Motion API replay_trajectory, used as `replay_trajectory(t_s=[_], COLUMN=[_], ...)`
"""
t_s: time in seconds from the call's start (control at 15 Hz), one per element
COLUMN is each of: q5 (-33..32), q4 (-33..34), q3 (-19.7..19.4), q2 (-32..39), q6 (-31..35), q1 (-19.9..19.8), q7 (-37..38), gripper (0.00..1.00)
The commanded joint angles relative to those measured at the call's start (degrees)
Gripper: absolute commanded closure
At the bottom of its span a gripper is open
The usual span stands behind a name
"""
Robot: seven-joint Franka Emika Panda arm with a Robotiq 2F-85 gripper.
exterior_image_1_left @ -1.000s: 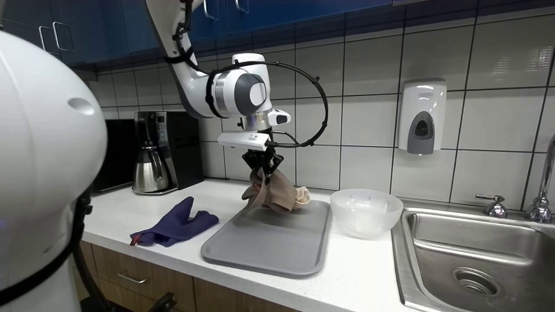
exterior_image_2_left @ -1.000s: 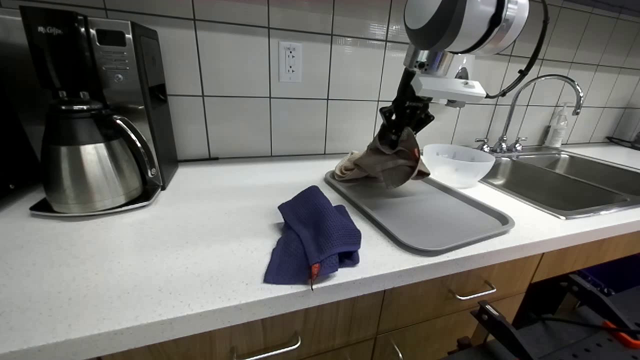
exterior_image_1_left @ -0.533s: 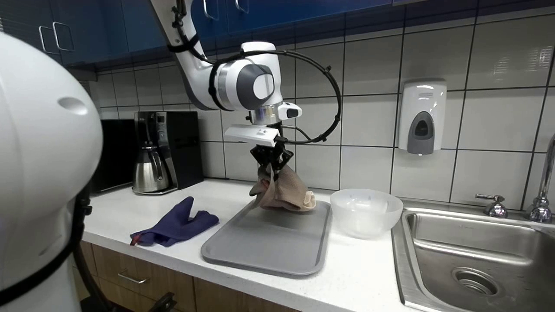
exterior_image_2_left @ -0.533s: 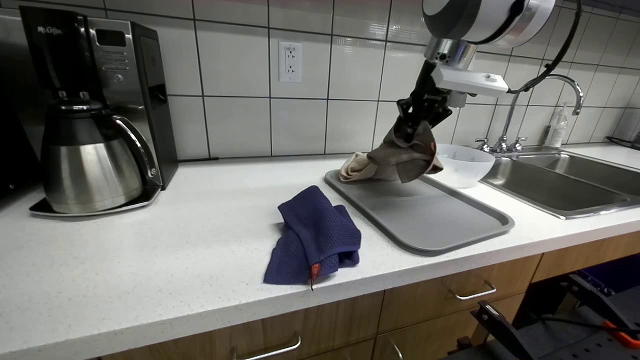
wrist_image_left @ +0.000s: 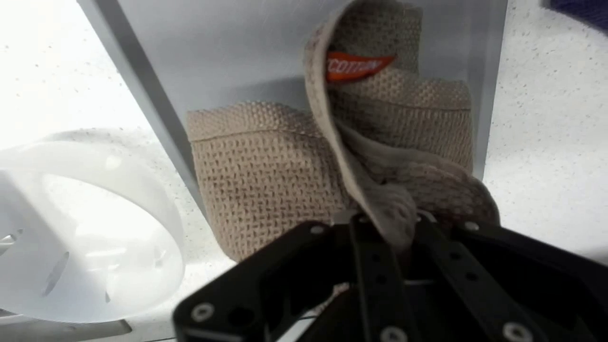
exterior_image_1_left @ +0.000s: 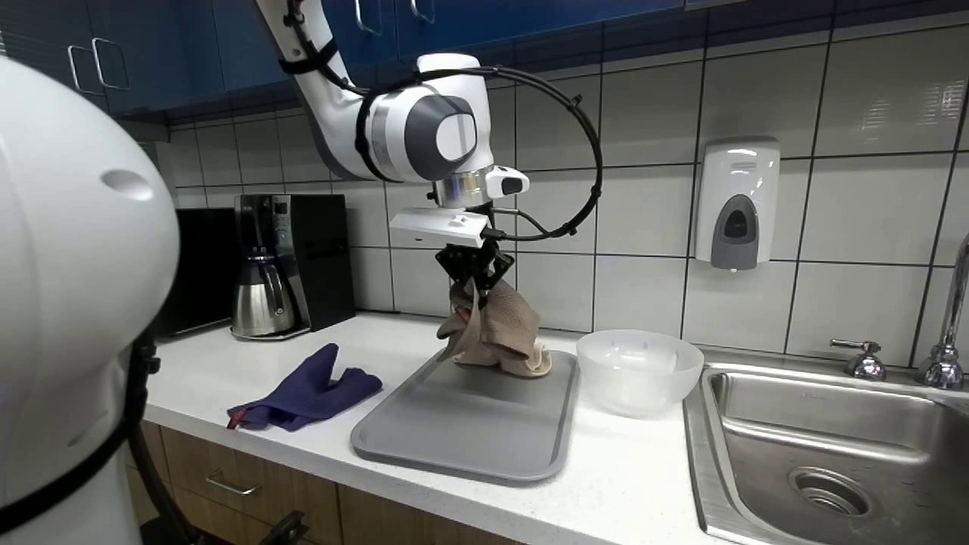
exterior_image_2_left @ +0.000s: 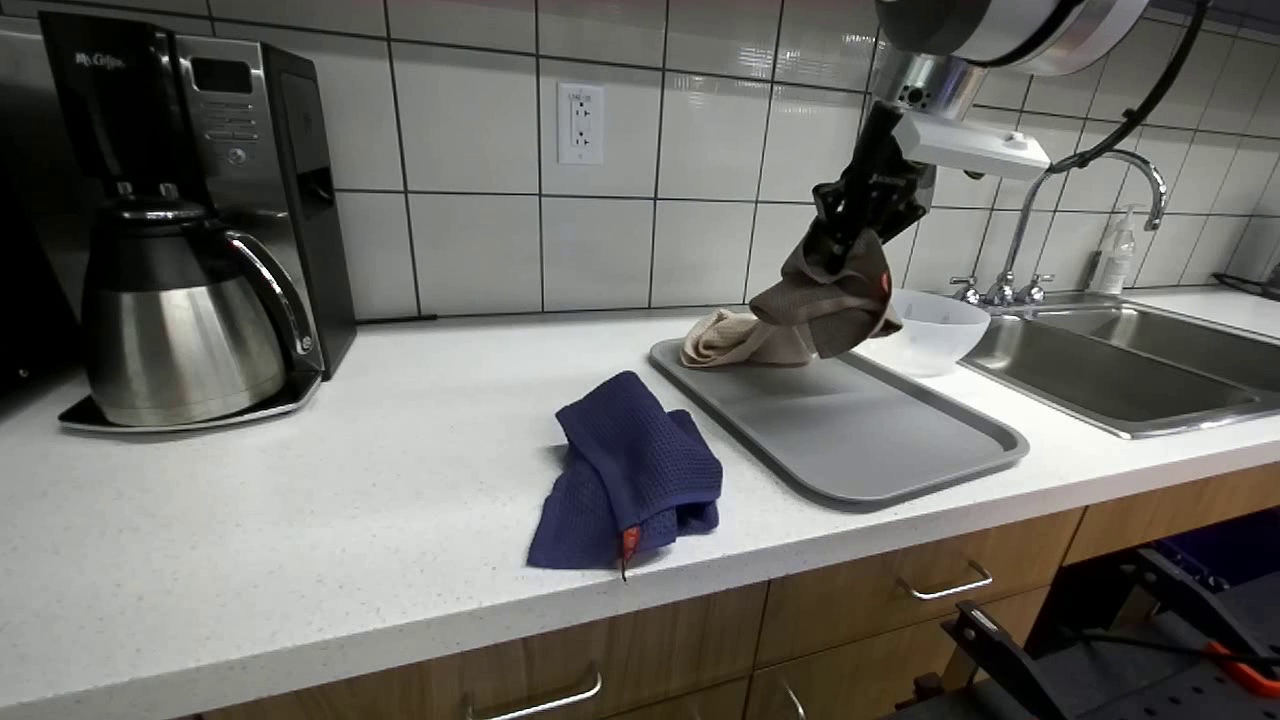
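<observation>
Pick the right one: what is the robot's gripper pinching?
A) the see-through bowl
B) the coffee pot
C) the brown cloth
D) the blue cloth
C, because the wrist view shows a fold of the brown cloth pinched by the gripper, while the blue cloth lies apart from it on the counter in both exterior views.

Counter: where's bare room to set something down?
Largest free patch: between coffee maker and navy cloth. Also front half of the tray, ahead of the brown cloth. Crowded: tray's back end, under that cloth and the gripper; also the back strip between tray and sink, where the bowl stands.
</observation>
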Motion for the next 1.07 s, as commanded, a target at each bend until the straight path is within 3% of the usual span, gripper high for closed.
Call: replay_trajectory(t_s=[0.0,1.0], q5=[1.12,-0.66], q4=[-2.37,-2.26], q3=[-0.05,2.11], q2=[-3.73,-4.95], q6=[0.00,0.84], q1=[0.44,2.96], q7=[-2.16,1.32], gripper=[0.99,0.99])
